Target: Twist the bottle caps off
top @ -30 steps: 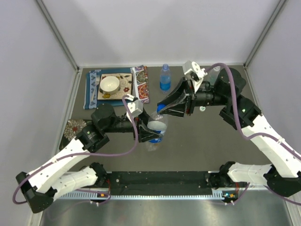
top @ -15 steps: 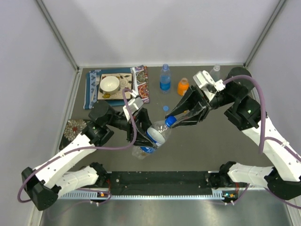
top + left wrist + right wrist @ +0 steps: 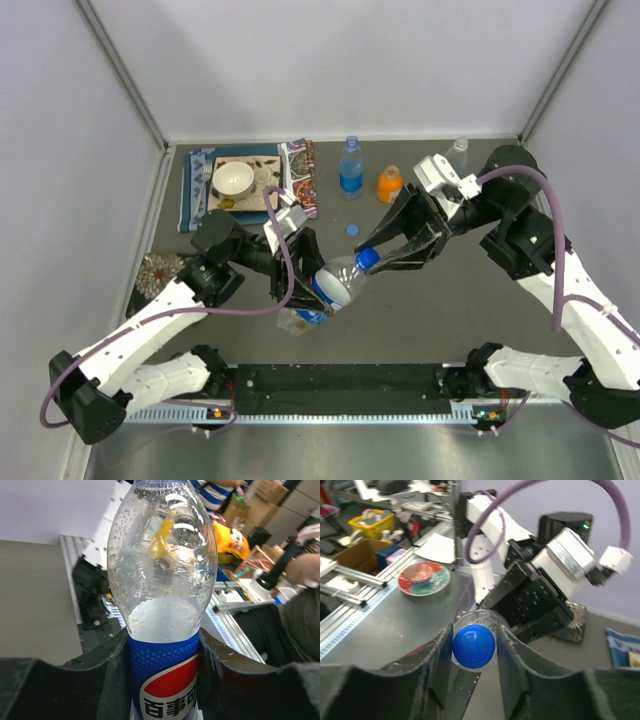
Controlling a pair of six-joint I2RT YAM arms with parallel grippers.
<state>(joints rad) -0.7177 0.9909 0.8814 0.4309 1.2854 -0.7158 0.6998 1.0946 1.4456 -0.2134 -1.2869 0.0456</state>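
Your left jaws are clamped around the labelled lower body of the Pepsi bottle (image 3: 162,580), one black finger pressed to each side of the blue label. The clear shoulder and neck stick out ahead of them. From above, you can see the bottle held off the counter (image 3: 440,300), tilted, with its neck reaching across toward your right jaws.

Your right jaws are closed on the blue cap (image 3: 473,646) at the end of that neck. In the right wrist view the cap sits squarely between the two fingers, each tight against its rim, and it is seated on the bottle's mouth.

Beyond your right jaws, toward the back wall, an orange bottle (image 3: 389,184) stands upright, and a blue-labelled bottle (image 3: 350,167) stands to its left. A clear bottle (image 3: 459,150) stands in the back corner, partly hidden by the right arm. A loose blue cap (image 3: 351,229) lies on the counter just behind where the two sets of jaws meet.

Below your left jaws the bottle's clear base sticks out past the label, held off the counter. Behind the left arm a white bowl (image 3: 233,178) sits on a patterned tray (image 3: 262,190), and a patterned dish (image 3: 158,270) lies beside that arm's elbow.
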